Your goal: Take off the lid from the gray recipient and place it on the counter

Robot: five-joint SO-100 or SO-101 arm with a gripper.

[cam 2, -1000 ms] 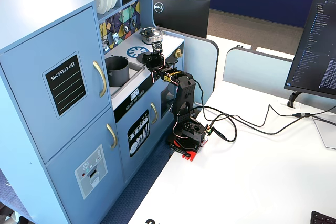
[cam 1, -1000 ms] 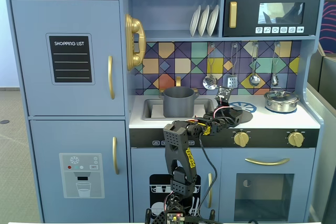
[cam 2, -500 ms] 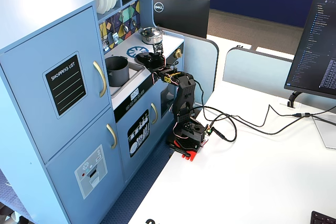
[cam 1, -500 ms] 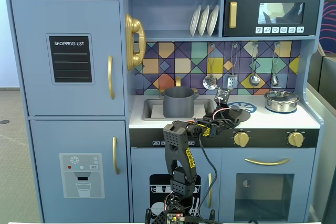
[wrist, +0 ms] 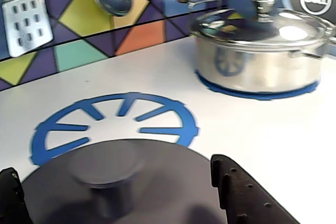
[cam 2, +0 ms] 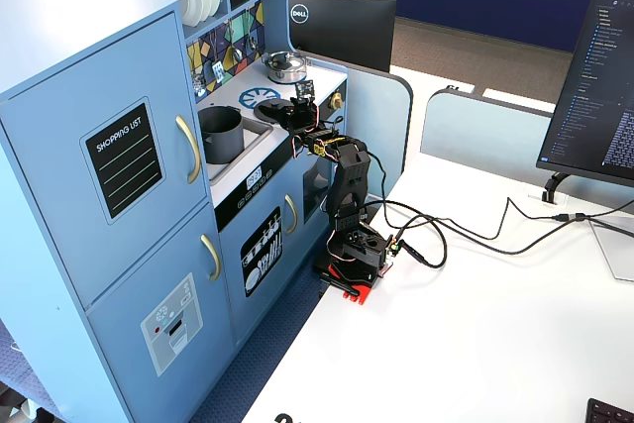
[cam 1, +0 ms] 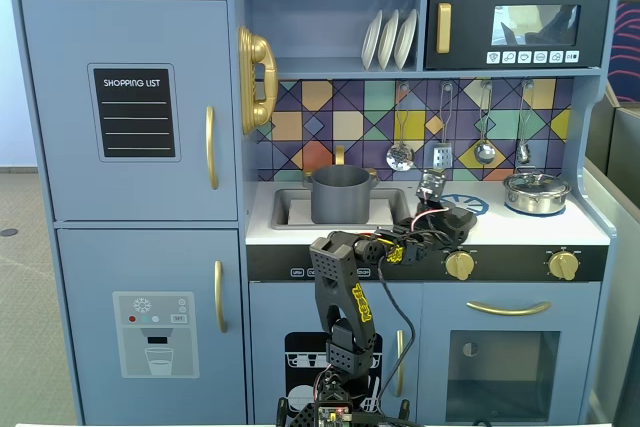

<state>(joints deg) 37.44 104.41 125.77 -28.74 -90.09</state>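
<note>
The gray recipient (cam 1: 340, 194) stands uncovered in the sink (cam 1: 290, 209), also seen in the other fixed view as the gray recipient (cam 2: 220, 133). The lid (wrist: 157, 192), a dark gray disc with a central knob, lies flat on the white counter (wrist: 262, 129), overlapping the near edge of the blue burner ring (wrist: 113, 119). My gripper (wrist: 113, 169) is open; its fingers (wrist: 236, 192) stand wide on either side of the knob without touching it. From the front, the gripper (cam 1: 452, 215) hovers low over the lid (cam 1: 455, 219), right of the recipient.
A shiny silver pot (wrist: 257, 51) with its own lid sits on the counter's far right burner. Utensils (cam 1: 440, 127) hang on the tiled back wall above the counter. Gold knobs (cam 1: 459, 265) line the front panel below the counter edge.
My gripper has shifted slightly right and lower over the counter near the burner ring, with the lid staying under it. The gray recipient has not moved.
</note>
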